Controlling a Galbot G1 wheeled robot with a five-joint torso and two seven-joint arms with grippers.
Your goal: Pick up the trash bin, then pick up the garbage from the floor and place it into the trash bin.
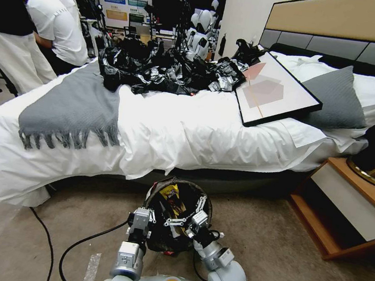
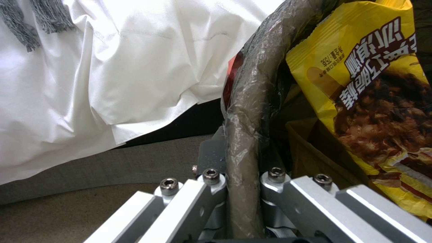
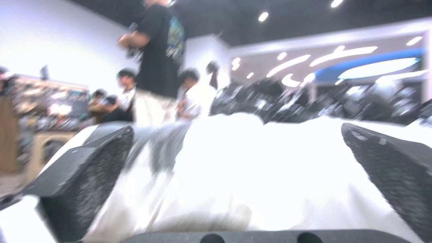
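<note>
Nearest to me, my left gripper [image 2: 243,189] is clamped on the rim of the one trash bin [image 1: 158,191], its two metal fingers [image 2: 205,192] pressed narrow against either side of the rounded lip, which is wrapped in crinkled dark bag liner. The bin hangs tilted just in front of my body, above the carpeted floor beside the bed. Inside it I count one yellow snack packet [image 2: 373,98], glossy and creased, resting against the liner. My right gripper [image 1: 185,221] sits at the bin's opening, its two dark ribbed pads [image 3: 90,179] spread wide and holding nothing. Beyond lies the bed's [image 1: 207,134] rumpled white sheet, with one fringed grey blanket [image 1: 71,110], one heap of shiny black plastic bags [image 1: 160,69] and one flat framed picture [image 1: 273,92].
</note>
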